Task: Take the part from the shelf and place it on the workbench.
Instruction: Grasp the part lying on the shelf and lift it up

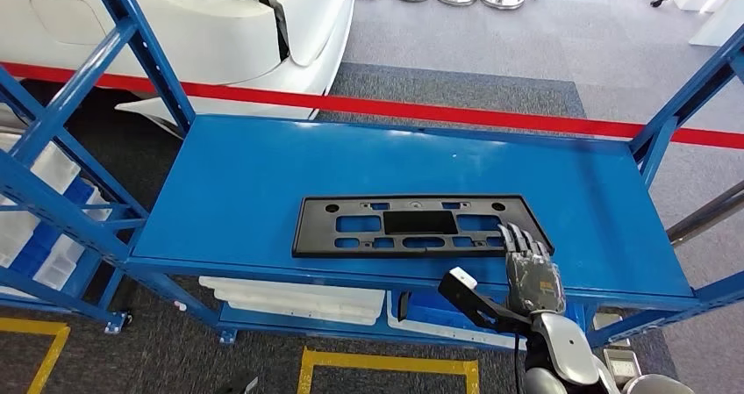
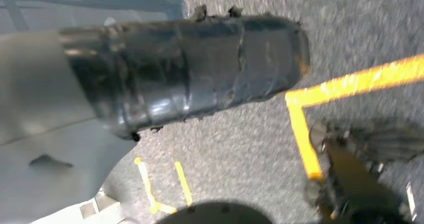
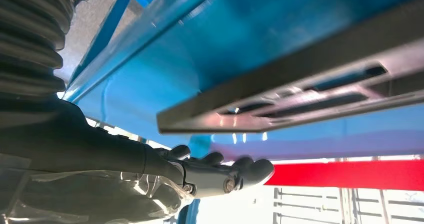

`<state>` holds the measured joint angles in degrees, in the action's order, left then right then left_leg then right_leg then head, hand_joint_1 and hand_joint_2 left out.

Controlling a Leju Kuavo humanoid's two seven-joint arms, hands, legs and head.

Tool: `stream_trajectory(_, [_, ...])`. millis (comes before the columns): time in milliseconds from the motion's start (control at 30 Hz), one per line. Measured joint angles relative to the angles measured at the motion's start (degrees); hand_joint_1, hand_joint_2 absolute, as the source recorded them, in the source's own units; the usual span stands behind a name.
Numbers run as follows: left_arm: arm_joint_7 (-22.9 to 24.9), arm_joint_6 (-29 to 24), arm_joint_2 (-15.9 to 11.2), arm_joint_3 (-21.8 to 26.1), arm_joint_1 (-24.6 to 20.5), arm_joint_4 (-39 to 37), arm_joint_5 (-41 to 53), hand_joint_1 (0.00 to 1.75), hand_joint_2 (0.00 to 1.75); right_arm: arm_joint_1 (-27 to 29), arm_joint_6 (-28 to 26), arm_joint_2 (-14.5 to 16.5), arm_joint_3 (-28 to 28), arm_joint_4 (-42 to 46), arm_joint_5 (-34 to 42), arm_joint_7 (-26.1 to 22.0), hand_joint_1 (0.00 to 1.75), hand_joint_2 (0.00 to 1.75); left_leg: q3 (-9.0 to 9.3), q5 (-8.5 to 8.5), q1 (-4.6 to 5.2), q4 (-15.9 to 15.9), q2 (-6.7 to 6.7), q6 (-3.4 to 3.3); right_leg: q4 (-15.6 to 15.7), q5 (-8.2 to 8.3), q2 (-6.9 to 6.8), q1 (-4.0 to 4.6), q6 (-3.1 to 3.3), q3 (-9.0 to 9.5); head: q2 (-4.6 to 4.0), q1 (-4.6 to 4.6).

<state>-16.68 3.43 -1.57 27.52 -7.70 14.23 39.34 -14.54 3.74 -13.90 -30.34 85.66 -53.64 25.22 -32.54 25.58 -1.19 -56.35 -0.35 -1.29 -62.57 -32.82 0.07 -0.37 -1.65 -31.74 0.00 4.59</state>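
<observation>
Reaching up from below, my right hand (image 1: 532,271) lies over the front lip of the blue metal shelf deck (image 1: 263,183), its dark fingers (image 1: 519,240) stretched flat and side by side toward the right end of the flat black plastic rectangular part with cut-out slots (image 1: 412,225). From my head I cannot tell whether the fingertips touch the part's near right corner or only overlap it, and nothing is pinched or gripped. The part lies flat on the deck, closer to the front edge than to the back, its long side running along that edge; bare blue deck stretches wide to its left, behind it, and in a narrower strip to its right before the slanted blue upright (image 1: 680,104). Beyond the shelf's back edge a red line (image 1: 491,113) crosses grey carpet (image 1: 526,34), with a white moulded body (image 1: 219,25) at the far left. Under the deck sit white trays (image 1: 289,297) on a lower level, and yellow floor tape (image 1: 386,363) marks the ground in front. My right wrist camera gives what the head cannot: the part's corner (image 3: 280,109) seen edge-on, with my grey fingers (image 3: 225,171) extended straight just beside it and a sliver of blue deck between them. My left wrist camera looks down at speckled grey floor (image 2: 240,149) with yellow tape (image 2: 350,84); my left hand (image 2: 185,69) is a dark blurred mass there, and I cannot tell how its fingers lie.
</observation>
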Motion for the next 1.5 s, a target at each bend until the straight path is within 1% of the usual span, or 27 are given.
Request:
stream_trajectory(100, [0.01, 0.0, 0.03, 0.0, -0.02, 0.0, 0.0, 0.0, 0.0, 0.0, 0.0, 0.0, 0.0, 0.0, -0.02, 0.0, 0.0, 1.75, 0.0, 0.01, 0.01, 0.0, 0.0, -0.02, -1.5, -0.49, 0.01, -0.02, -0.05, -0.82, 0.0, 0.02])
stream_trajectory(133, [0.02, 0.0, 0.09, 0.0, -0.02, 0.0, 0.0, 0.0, 0.0, 0.02, 0.0, 0.0, -0.01, 0.0, -0.05, 0.0, 0.0, 1.75, 0.01, 0.04, 0.02, 0.0, 0.0, -0.06, -3.06, -0.92, 0.01, -0.03, -0.09, -1.75, 0.0, 0.03])
stream_trajectory(167, [0.03, 0.0, 0.17, 0.0, -0.02, 0.0, 0.0, 0.0, 0.0, 0.05, 0.0, 0.0, -0.01, 0.0, -0.08, 0.0, 0.0, 1.75, 0.01, 0.08, 0.04, 0.0, 0.0, -0.12, -4.81, -1.38, 0.01, -0.03, -0.14, -2.85, 0.0, 0.04])
stream_trajectory(233, [0.05, 0.0, 0.38, 0.0, 0.06, 0.0, 0.0, 0.0, 0.0, 0.26, 0.0, 0.0, -0.04, -0.01, -0.15, 0.0, 0.0, 1.75, 0.23, 0.38, 0.13, -0.01, -0.04, -0.28, -9.72, -1.54, 0.01, -0.03, -0.12, -6.8, 0.0, 0.05])
stream_trajectory(267, [0.07, 0.03, 0.44, 0.0, 0.11, -0.02, 0.0, 0.0, 0.0, 0.31, -0.01, 0.0, -0.04, -0.02, -0.21, -0.04, 0.0, 1.75, 0.75, 0.75, 0.21, 0.02, -0.15, -0.27, -6.69, 1.51, 0.01, 0.18, 0.58, -6.82, 0.0, 0.05])
stream_trajectory(300, [0.06, 0.03, 0.47, 0.0, 0.15, -0.03, 0.0, 0.0, 0.0, 0.32, -0.01, 0.02, -0.05, -0.01, -0.27, -0.1, 0.0, 1.75, 1.34, 1.37, 0.34, 0.07, -0.26, 0.17, -2.57, 4.56, -0.01, 0.27, 1.38, -6.08, 0.0, 0.02])
stream_trajectory(367, [0.03, 0.05, 0.37, 0.0, 0.14, -0.05, 0.0, 0.0, 0.0, 0.13, -0.01, 0.06, -0.04, 0.03, -0.37, -0.21, 0.0, 1.75, 1.18, 4.09, 0.54, -2.51, -0.37, 1.32, 7.83, 10.08, -0.09, 0.45, 3.03, -2.29, 0.0, 0.04])
stream_trajectory(400, [0.0, 0.05, 0.23, 0.0, 0.14, -0.05, 0.0, 0.0, 0.0, 0.08, 0.08, 0.08, -0.05, 0.03, -0.35, -0.22, 0.0, 1.75, -0.2, 6.03, 0.53, -5.62, -0.34, 1.92, 8.69, 9.99, -0.14, 0.32, 3.24, -1.66, 0.0, 0.06])
stream_trajectory(467, [-0.01, 0.09, -0.15, -0.03, 0.27, -0.06, 0.0, 0.0, 0.0, 0.14, 0.49, 0.09, -0.07, -0.09, -0.1, -0.25, 0.0, 1.75, -3.95, 9.36, 0.37, -13.19, -0.3, 2.3, 8.8, 9.92, -0.14, 0.31, 3.39, -1.56, 0.0, 0.1])
stream_trajectory(500, [-0.03, 0.11, -0.28, -0.05, 0.36, -0.07, 0.0, 0.0, 0.0, 0.22, 0.78, 0.09, -0.08, -0.22, 0.08, -0.29, 0.0, 1.75, -5.13, 9.75, 0.29, -15.3, -0.28, 2.45, 8.77, 9.87, -0.13, 0.29, 3.39, -1.56, 0.0, 0.11])
stream_trajectory(533, [-0.04, 0.11, -0.38, -0.07, 0.43, -0.07, 0.0, 0.0, 0.0, 0.28, 1.06, 0.08, -0.09, -0.38, 0.28, -0.37, 0.0, 1.75, -5.28, 8.98, 0.22, -15.22, -0.25, 2.58, 8.7, 9.82, -0.09, 0.26, 3.33, -1.56, 0.0, 0.11])
stream_trajectory(567, [-0.06, 0.1, -0.42, -0.08, 0.44, -0.07, 0.0, 0.0, 0.0, 0.31, 1.29, 0.05, -0.08, -0.56, 0.47, -0.48, 0.0, 1.75, -4.3, 7.16, 0.14, -12.86, -0.19, 2.69, 8.54, 9.72, -0.04, 0.2, 3.19, -1.56, 0.0, 0.11])
stream_trajectory(633, [-0.06, 0.09, -0.44, -0.11, 0.37, -0.07, 0.0, 0.0, 0.0, 0.31, 1.69, -0.03, -0.04, -0.92, 0.74, -0.73, 0.0, 1.75, -0.68, 3.26, -0.01, -5.06, -0.09, 2.83, 7.86, 9.34, 0.1, 0.15, 2.65, -1.65, 0.0, 0.14])
stream_trajectory(700, [-0.05, 0.09, -0.44, -0.25, 0.33, -0.07, 0.0, 0.0, 0.0, 0.27, 2.18, -0.26, 0.03, -1.26, 0.92, -0.9, 0.0, 1.75, 1.4, 1.82, 0.02, -0.57, -0.24, 2.34, 7.1, 9.0, 0.21, 0.25, 2.01, -1.9, 0.0, 0.14])
stream_trajectory(833, [-0.2, 0.08, -0.3, -0.53, 0.48, -0.07, 0.0, 0.0, 0.0, 0.18, 3.18, -0.86, 0.18, -1.85, 1.07, -0.95, 0.0, 1.75, 1.44, 1.58, 0.04, -0.19, -0.4, 0.64, 6.12, 8.32, 0.22, 0.17, 0.93, -2.48, 0.0, 0.08])
stream_trajectory(900, [-0.23, 0.04, 0.07, -0.64, 0.42, -0.05, 0.0, 0.0, 0.0, -0.01, 3.27, -1.26, 0.37, -2.11, 1.15, -0.94, 0.0, 1.75, 1.4, 1.39, -0.06, -0.1, -0.41, 0.1, 1.17, 5.49, 0.12, 0.1, 0.38, -4.76, 0.0, -0.06])
stream_trajectory(967, [-0.22, 0.02, 0.47, -0.74, 0.47, -0.04, 0.0, 0.0, 0.0, -0.07, 3.31, -1.44, 0.44, -2.41, 1.2, -0.94, 0.0, 1.75, 1.28, 1.39, 0.04, -0.11, -0.39, -0.14, -7.12, 1.97, 0.07, 0.06, 0.05, -8.53, 0.0, -0.11])
stream_trajectory(1000, [-0.22, 0.07, 0.6, -0.78, 0.51, -0.04, -0.01, 0.0, 0.0, 0.0, 3.38, -1.46, 0.44, -2.59, 1.21, -0.94, 0.0, 1.75, 1.25, 1.41, 0.12, -0.12, -0.39, -0.18, -10.0, 1.2, 0.07, 0.05, 0.04, -9.89, 0.0, -0.1])
stream_trajectory(1033, [-0.24, 0.11, 0.67, -0.81, 0.54, -0.04, -0.03, 0.0, 0.0, 0.04, 3.48, -1.48, 0.44, -2.79, 1.21, -0.94, 0.0, 1.75, 1.27, 1.43, 0.2, -0.13, -0.4, -0.21, -10.71, 1.5, 0.07, 0.06, 0.16, -10.24, 0.0, -0.11])
stream_trajectory(1067, [-0.27, 0.19, 0.7, -0.84, 0.54, -0.04, -0.07, 0.0, 0.0, -0.01, 3.65, -1.52, 0.44, -2.98, 1.21, -0.95, 0.0, 1.75, 1.34, 1.45, 0.3, -0.13, -0.42, -0.22, -8.97, 2.82, 0.07, 0.08, 0.44, -9.39, 0.0, -0.11])
stream_trajectory(1133, [-0.36, 0.31, 0.72, -0.92, 0.5, -0.04, -0.19, 0.0, 0.0, -0.38, 4.1, -1.75, 0.45, -3.26, 1.26, -0.98, 0.0, 1.75, 1.51, 1.55, 0.47, -0.12, -0.52, -0.21, -0.89, 6.5, 0.06, 0.34, 1.51, -5.36, 0.0, -0.11])
stream_trajectory(1167, [-0.4, 0.34, 0.72, -0.98, 0.48, -0.04, -0.26, 0.0, 0.0, -0.63, 4.39, -1.87, 0.45, -3.34, 1.32, -1.02, 0.0, 1.75, 1.49, 1.65, 0.56, -0.13, -0.57, -0.08, 2.97, 7.51, 0.02, 0.54, 2.05, -3.47, 0.0, -0.11])
stream_trajectory(1233, [-0.44, 0.34, 0.72, -1.09, 0.48, -0.04, -0.34, 0.0, 0.0, -1.03, 4.92, -2.02, 0.46, -3.42, 1.43, -1.09, 0.0, 1.75, 1.34, 1.78, 0.56, -0.04, -0.59, 0.4, 6.69, 7.69, -0.03, 0.91, 2.66, -1.71, 0.0, -0.09])
stream_trajectory(1333, [-0.53, 0.34, 0.72, -1.19, 0.49, -0.01, -0.45, 0.0, 0.0, -1.2, 5.39, -2.08, 0.45, -3.49, 1.45, -1.1, 0.0, 1.75, 1.69, 2.17, 0.5, 0.04, -0.5, 1.4, 8.13, 7.67, -0.06, 0.74, 2.99, -0.45, 0.0, 0.02])
stream_trajectory(1400, [-0.53, 0.33, 0.6, -1.24, 0.45, 0.02, -0.52, 0.0, 0.0, -1.25, 5.76, -2.04, 0.39, -3.58, 1.47, -1.22, 0.0, 1.75, 0.26, 4.15, 0.48, -3.58, -0.38, 1.88, 9.26, 8.0, -0.22, 0.43, 3.27, 0.94, 0.0, 0.16])
stream_trajectory(1467, [-0.48, 0.28, 0.31, -1.31, 0.54, 0.02, -0.52, 0.0, 0.0, -1.34, 6.27, -1.97, 0.32, -3.66, 1.43, -1.57, 0.0, 1.75, -3.82, 7.26, 0.37, -11.14, -0.32, 2.22, 9.48, 8.04, -0.32, 0.44, 3.5, 1.37, 0.0, 0.24])
stream_trajectory(1500, [-0.48, 0.2, 0.16, -1.34, 0.65, 0.02, -0.52, 0.0, 0.0, -1.41, 6.54, -1.93, 0.29, -3.68, 1.36, -1.83, 0.0, 1.75, -5.76, 8.02, 0.3, -14.22, -0.32, 2.38, 9.46, 8.02, -0.3, 0.42, 3.54, 1.43, 0.0, 0.25])
